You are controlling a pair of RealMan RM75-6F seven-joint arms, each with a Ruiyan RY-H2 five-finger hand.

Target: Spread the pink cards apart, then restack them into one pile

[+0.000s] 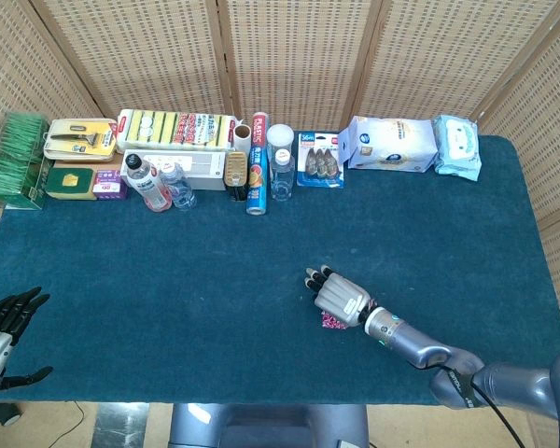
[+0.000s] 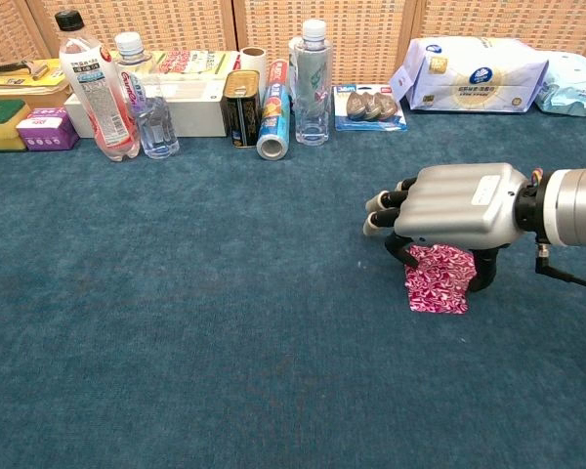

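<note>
The pink patterned cards (image 2: 438,283) lie in the right half of the blue tablecloth, one on top of the other and nearly lined up. In the head view only a pink corner of the cards (image 1: 332,322) shows under the hand. My right hand (image 2: 454,203) hovers low over them, palm down. Its curled fingers and thumb grip the upper card at its far end, and the hand (image 1: 341,293) hides most of the pile. My left hand (image 1: 2,329) hangs off the table's near-left edge with its fingers apart and nothing in it.
A row of goods lines the back edge: bottles (image 2: 98,83), a can (image 2: 240,106), a foil roll (image 2: 273,117), a clear bottle (image 2: 312,83), a blister pack (image 2: 370,106) and wipes packs (image 2: 474,70). Sponges and boxes (image 1: 173,131) sit at the back left.
</note>
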